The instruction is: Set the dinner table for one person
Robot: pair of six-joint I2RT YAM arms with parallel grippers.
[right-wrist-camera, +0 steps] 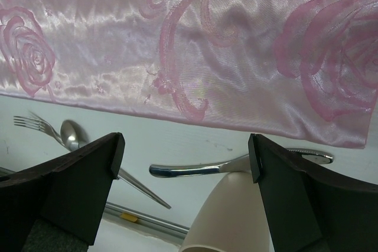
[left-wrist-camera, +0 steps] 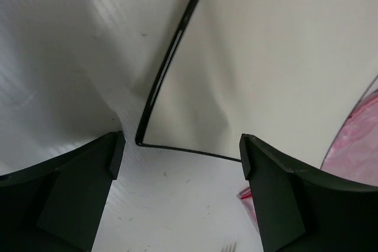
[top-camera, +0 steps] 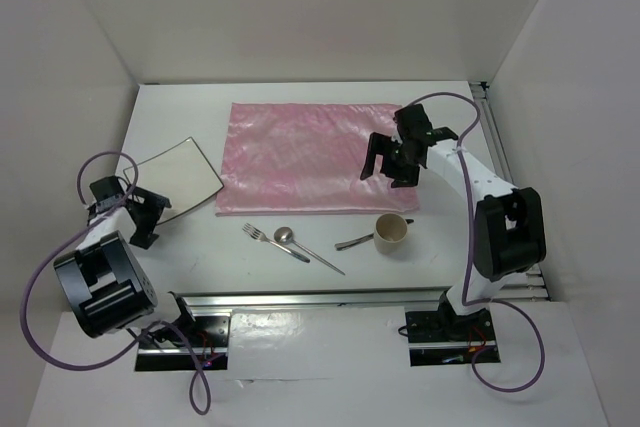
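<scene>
- Overhead, the dinner table [top-camera: 190, 112] showed as a flat white top filling a white-walled booth, with metal rails along its near and right edges and both arms bolted at its near edge.
- A shiny pink cloth [top-camera: 300, 152] patterned with roses lay spread flat across the table's far middle.
- A square white plate [top-camera: 180, 179] with a dark rim sat on the bare table just left of the cloth, turned at an angle to it.
- The left gripper [top-camera: 152, 217] hung at the plate's near-left corner, jaws spread wide and gripping nothing. Its wrist view framed that corner between the fingers, and whether either finger touched the rim could not be told.
- The right gripper [top-camera: 386, 173] hovered over the cloth's near right part, jaws equally wide and empty.
- A fork [top-camera: 258, 235] and a spoon [top-camera: 287, 237] lay side by side on the bare table just in front of the cloth's near edge.
- A cream cup [top-camera: 392, 233] stood upright to their right, near the cloth's near right corner.
- A third piece of cutlery [top-camera: 353, 243] lay by the cup, one end showing on each side of it in the right wrist view. Its type could not be told.
</scene>
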